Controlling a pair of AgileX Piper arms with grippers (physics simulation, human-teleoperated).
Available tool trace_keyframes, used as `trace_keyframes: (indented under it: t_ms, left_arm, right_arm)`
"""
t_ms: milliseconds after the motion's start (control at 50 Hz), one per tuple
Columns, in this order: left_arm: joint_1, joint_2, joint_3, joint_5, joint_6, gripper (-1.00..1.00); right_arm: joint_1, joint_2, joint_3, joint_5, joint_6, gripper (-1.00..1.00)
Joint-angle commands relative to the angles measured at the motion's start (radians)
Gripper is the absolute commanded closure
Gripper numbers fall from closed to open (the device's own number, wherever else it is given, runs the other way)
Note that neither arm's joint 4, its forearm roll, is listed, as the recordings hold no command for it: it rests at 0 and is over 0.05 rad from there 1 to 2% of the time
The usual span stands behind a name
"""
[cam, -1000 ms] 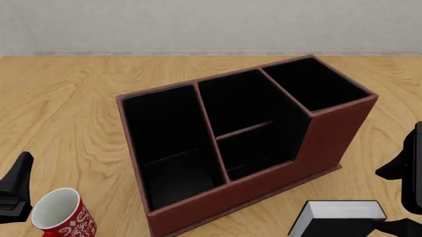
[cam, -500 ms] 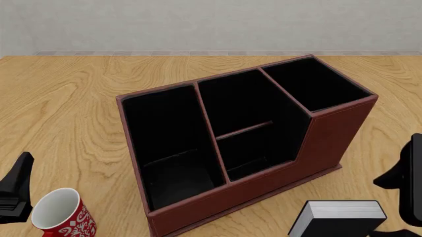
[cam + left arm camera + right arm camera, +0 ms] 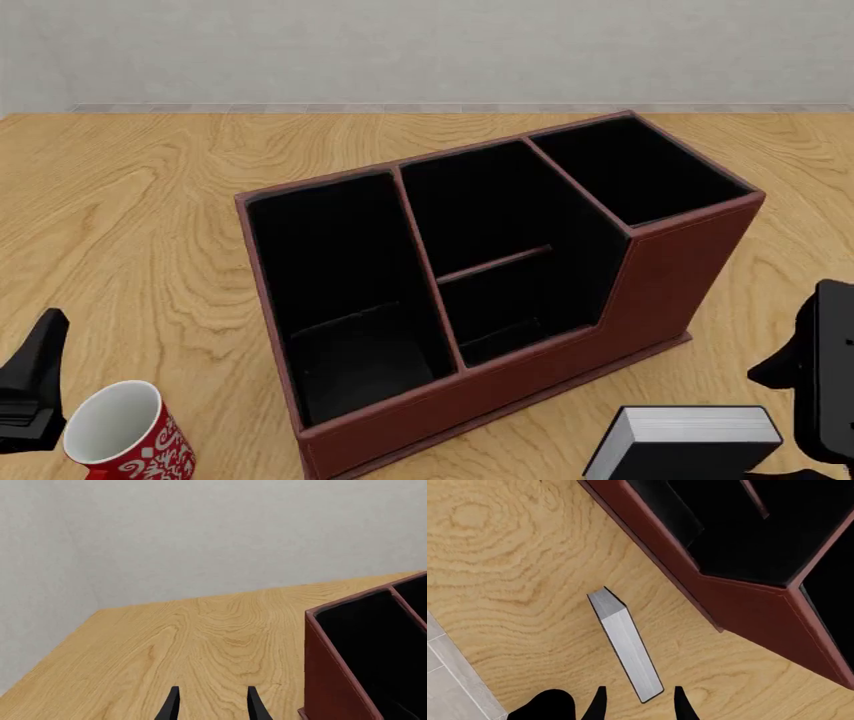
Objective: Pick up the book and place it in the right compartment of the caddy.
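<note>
Book on the table in front of the caddy, neither claw holding anything.

The book (image 3: 683, 441) lies on the table (image 3: 134, 200) just in front of the caddy (image 3: 667, 270), below its tall end, where the right compartment (image 3: 638, 170) sits; book and caddy are apart. In the right wrist view the right gripper (image 3: 638, 703) hangs above the book's near end, fingers spread with the page edge between them, not touching. The left gripper (image 3: 211, 705) is spread over bare table beside the caddy's low end. A mug (image 3: 123, 435) stands near that low end's front corner.
</note>
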Motion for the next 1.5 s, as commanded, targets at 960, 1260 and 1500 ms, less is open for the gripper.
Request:
trace_keyframes:
  t_ms: [960, 1260, 1500]
  left_arm:
    - [0.015, 0.000, 0.000, 0.005, 0.003, -1.00]
    - [0.014, 0.000, 0.000, 0.009, -0.003, -1.00]
    - [0.007, 0.000, 0.000, 0.012, -0.010, -1.00]
  right_arm:
    - [0.196, 0.212, 0.178, -0.294, 0.246, 1.00]
    - [0.196, 0.160, 0.148, -0.203, 0.250, 1.00]
    - [0.178, 0.063, 0.115, -0.097, 0.221, 1.00]
